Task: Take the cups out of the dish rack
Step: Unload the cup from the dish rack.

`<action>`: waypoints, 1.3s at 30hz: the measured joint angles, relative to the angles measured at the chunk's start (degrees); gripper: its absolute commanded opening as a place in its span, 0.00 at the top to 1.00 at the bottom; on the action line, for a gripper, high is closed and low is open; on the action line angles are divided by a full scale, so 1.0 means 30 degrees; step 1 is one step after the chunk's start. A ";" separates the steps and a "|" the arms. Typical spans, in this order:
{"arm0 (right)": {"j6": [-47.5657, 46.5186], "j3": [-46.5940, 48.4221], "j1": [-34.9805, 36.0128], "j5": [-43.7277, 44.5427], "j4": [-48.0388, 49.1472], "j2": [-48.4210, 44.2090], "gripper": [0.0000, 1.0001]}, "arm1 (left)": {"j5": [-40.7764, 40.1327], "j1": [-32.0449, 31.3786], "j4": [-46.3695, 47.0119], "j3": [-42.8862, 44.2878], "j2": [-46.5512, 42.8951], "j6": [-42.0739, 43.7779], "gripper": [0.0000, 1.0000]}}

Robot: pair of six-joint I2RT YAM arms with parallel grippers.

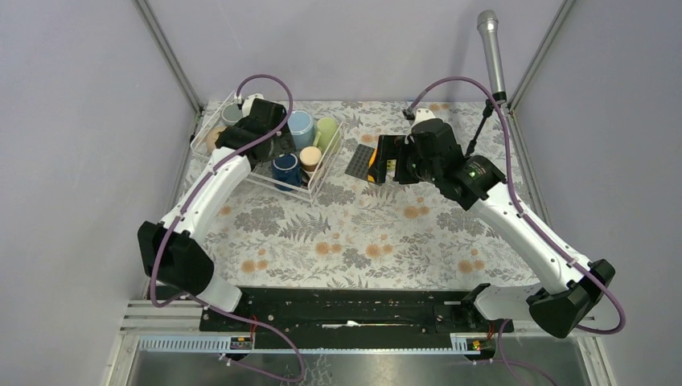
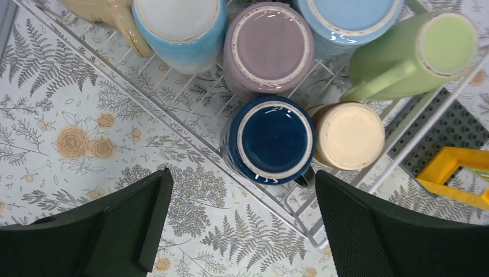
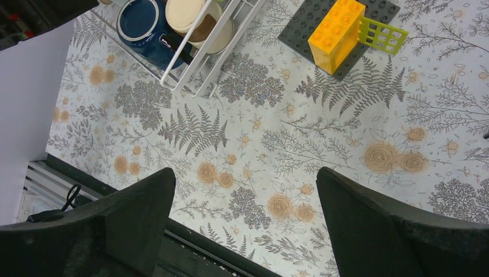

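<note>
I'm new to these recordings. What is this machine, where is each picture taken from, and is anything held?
Two robot arms are bolted at the near edge of a floral-clothed table. The overhead picture shows both: the left arm reaches over the dish rack, the right arm hangs near a dark studded plate carrying a yellow block. The other two pictures come from a camera on each wrist; the black shapes at the bottom are that arm's own jaws. The left wrist view looks down on upturned mugs in the rack, the navy mug nearest the jaws. Both pairs of jaws stand wide open and hold nothing.
</note>
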 measured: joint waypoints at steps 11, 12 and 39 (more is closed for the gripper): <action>-0.0138 -0.0561 0.0000 -0.0488 -0.0007 -0.0160 0.00 | 0.1064 0.0867 0.0182 0.0780 0.2718 0.0444 0.01; -0.0168 -0.0605 0.0000 -0.0488 -0.0007 -0.0182 0.00 | 0.1158 0.0918 0.0153 0.0889 0.3053 0.0444 0.01; -0.0583 -0.2025 0.0000 -0.0845 0.0015 -0.1421 0.00 | -0.0087 0.0328 -0.1428 0.3621 0.7388 -0.0182 0.01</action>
